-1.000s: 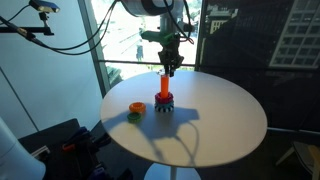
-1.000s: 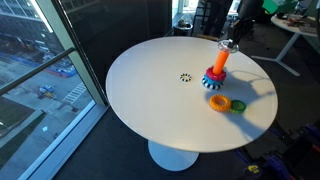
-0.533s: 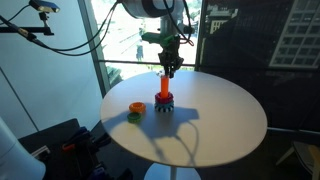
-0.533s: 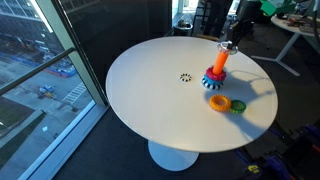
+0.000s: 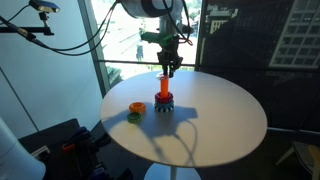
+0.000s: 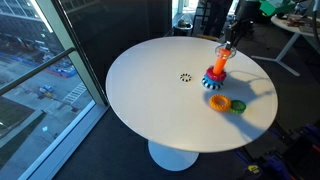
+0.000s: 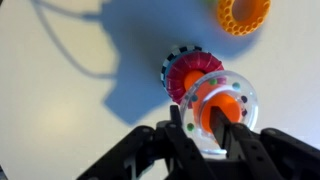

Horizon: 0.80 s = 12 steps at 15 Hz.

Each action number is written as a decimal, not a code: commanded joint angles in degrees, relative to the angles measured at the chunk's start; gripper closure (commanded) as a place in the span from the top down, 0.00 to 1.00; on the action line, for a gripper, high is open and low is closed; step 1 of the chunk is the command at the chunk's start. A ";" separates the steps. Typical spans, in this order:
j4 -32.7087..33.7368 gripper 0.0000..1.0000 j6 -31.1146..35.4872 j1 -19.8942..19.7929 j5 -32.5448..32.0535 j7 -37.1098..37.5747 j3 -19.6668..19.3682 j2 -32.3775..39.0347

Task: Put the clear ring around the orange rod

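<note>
The orange rod (image 5: pixel 164 88) stands upright on its dark round base (image 5: pixel 164 102) on the white round table; it also shows in an exterior view (image 6: pixel 217 68). In the wrist view the clear ring (image 7: pixel 240 100), with small coloured dots, sits around the top of the orange rod (image 7: pixel 212 98), above the base (image 7: pixel 185 65). My gripper (image 7: pixel 197 125) is opening at the ring's near rim, one finger outside it and one inside the hole. The gripper hangs straight above the rod in both exterior views (image 5: pixel 168 68) (image 6: pixel 225 48).
An orange ring (image 5: pixel 136 107) (image 6: pixel 219 102) (image 7: pixel 245 15) and a green ring (image 5: pixel 134 117) (image 6: pixel 238 106) lie on the table (image 6: pixel 150 100) beside the base. A small round mark (image 6: pixel 185 77) sits at the table's middle. Windows stand behind the table.
My gripper with the clear ring has opened slightly over the rod's top. Nothing else has moved.
</note>
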 commanded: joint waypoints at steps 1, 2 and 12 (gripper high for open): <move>0.87 0.68 -1.55 0.00 -0.81 0.97 0.41 -0.53; 0.83 0.75 -1.55 -0.01 -0.80 0.92 0.45 -0.59; -2.25 1.00 -7.04 0.15 -4.96 0.80 0.22 -4.77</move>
